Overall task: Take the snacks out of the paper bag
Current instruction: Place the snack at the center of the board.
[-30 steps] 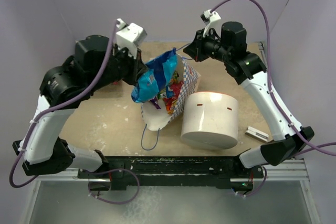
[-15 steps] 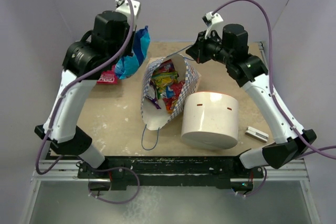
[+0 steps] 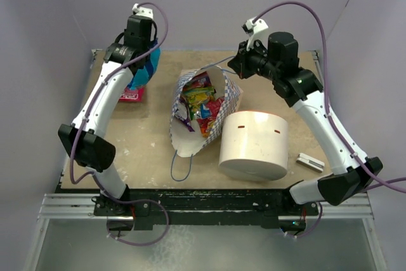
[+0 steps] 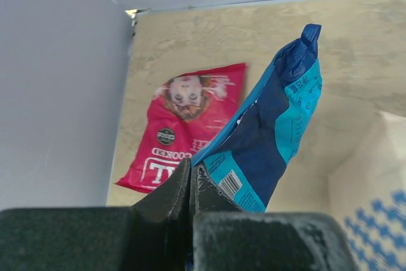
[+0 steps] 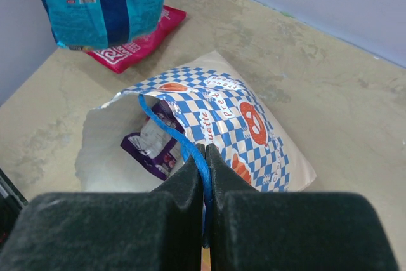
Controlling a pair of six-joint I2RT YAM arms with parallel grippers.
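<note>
While the left gripper [image 4: 192, 179] is clamping its jaws on the lower corner of one blue packet [image 4: 273, 125], that packet is hanging clear of the table [image 3: 146, 138] in the upper left of the overhead view. In the left wrist view its long axis is slanting from the jaws at lower centre up to a crimped tip at upper right. One red packet [image 4: 184, 122] is lying flat on the table just below it, its printed face up and its long axis running from lower left to upper right in that view. So two snacks are showing outside the bag.

One paper bag [image 3: 229, 96] is lying at the centre of the overhead view, its long axis running roughly top to bottom of the frame and its mouth gaping up toward the camera. Several more packets [image 3: 200, 103] are crowding inside in red, green, yellow and purple; their exact count cannot be told.

The right gripper [image 5: 204, 157] is squeezing its jaws on one blue cord handle [image 5: 166, 125] at the bag's upper right. A second cord loop [image 3: 181, 169] is trailing on the table at the lower end.

One white cylinder [image 3: 254, 144] is lying on its side just right of the bag, and one grey bar [image 3: 309, 161] is lying further right.
</note>
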